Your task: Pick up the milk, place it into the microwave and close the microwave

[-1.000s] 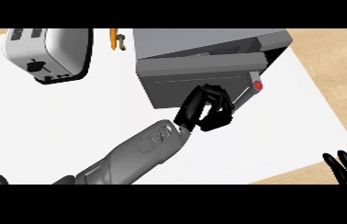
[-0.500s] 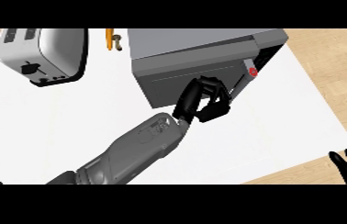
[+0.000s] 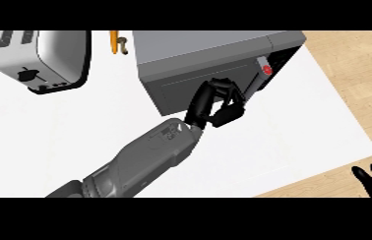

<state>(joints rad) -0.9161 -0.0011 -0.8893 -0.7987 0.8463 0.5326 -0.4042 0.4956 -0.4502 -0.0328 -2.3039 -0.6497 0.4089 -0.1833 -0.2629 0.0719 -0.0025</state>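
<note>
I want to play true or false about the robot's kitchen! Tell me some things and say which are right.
1. The left hand is at the microwave door. True.
2. A toaster stands left of the microwave. True.
3. The right hand is pushing the microwave. False: it shows only at the lower right edge, away from the microwave.
4. The milk stands out on the white counter. False: no milk is in sight.
5. The microwave door hangs wide open. False: it is shut.
</note>
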